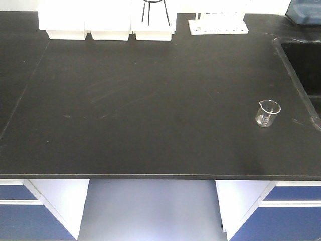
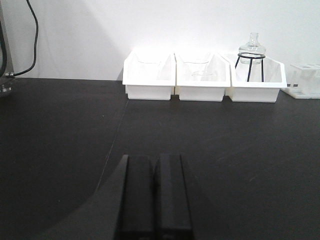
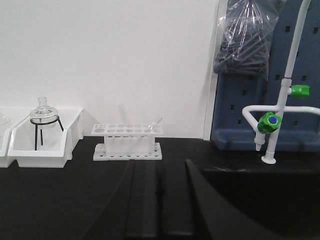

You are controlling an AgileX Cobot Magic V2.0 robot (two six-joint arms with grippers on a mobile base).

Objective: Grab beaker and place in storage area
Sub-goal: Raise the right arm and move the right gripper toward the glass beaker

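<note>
A small clear glass beaker (image 1: 268, 113) with white graduation marks stands upright on the black benchtop (image 1: 150, 110), near its right side, close to the sink. It does not show in either wrist view. My left gripper (image 2: 155, 159) is shut and empty, its two black fingers pressed together above the bench. My right gripper (image 3: 159, 165) is shut and empty too, pointing toward the test tube rack. Neither gripper shows in the front view. The storage area, a bare benchtop with a socket box, is out of view.
Three white bins (image 1: 110, 22) stand at the back of the bench, one holding a glass flask on a black tripod (image 2: 250, 55). A white test tube rack (image 3: 128, 142) stands right of them. A black sink (image 1: 303, 65) with a white, green-knobbed tap (image 3: 272, 122) lies at right.
</note>
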